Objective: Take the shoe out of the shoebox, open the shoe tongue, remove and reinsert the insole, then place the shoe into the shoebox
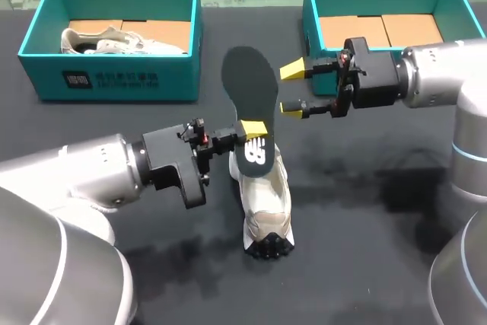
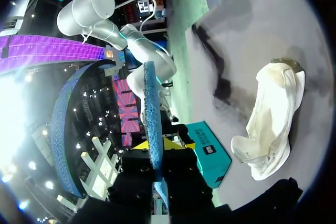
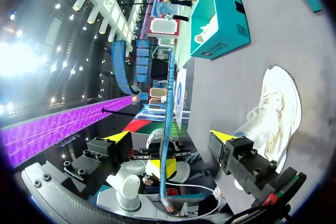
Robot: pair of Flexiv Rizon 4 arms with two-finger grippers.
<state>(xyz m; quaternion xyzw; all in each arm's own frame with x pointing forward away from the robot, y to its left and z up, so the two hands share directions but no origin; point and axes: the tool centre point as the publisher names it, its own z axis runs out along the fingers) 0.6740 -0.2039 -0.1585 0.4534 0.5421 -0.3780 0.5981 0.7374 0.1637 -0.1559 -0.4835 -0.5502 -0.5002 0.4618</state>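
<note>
The left end effector [image 1: 248,133] grips the insole [image 1: 249,81] by its heel end above the shoe [image 1: 266,203] on the table [image 1: 365,218], and the right end effector [image 1: 292,90] is open beside it, so I would guide the toe end in first, slowly.
</note>
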